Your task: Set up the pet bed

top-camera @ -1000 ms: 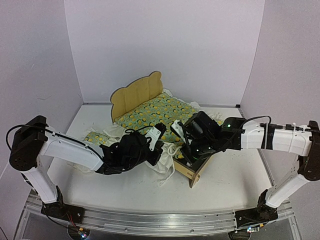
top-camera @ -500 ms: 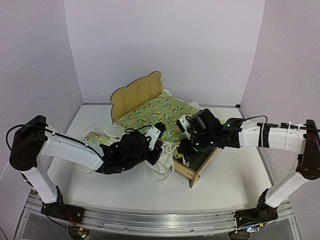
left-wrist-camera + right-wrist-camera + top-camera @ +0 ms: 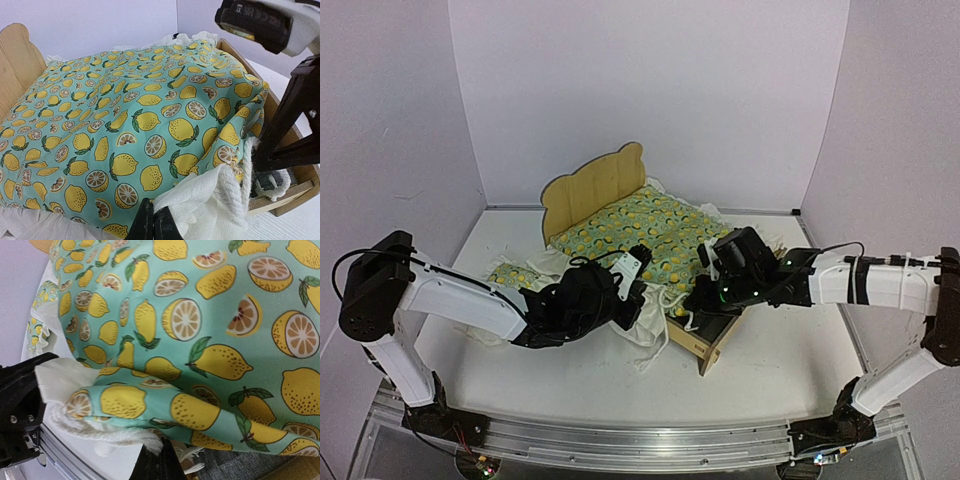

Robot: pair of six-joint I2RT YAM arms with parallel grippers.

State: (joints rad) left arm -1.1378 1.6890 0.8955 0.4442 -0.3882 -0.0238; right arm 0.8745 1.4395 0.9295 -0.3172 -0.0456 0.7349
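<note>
Drawstring bag: left pincer [image 3: 153, 225] pinching white cloth [image 3: 192, 200] | right pincer [image 3: 159, 462] pinching its cord at pet bed [image 3: 592, 192] foot corner

Plain pale lilac walls [image 3: 650, 90] enclose a white table [image 3: 790, 365] edged by an aluminium rail [image 3: 620, 440].

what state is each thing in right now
pet bed, upright, mostly covered by the quilt
quilt, spread over the bed, foot edge bunched
pillow, off the bed, lying to its left
left gripper, shut on the drawstring bag's cloth
right gripper, shut on the white cord
</note>
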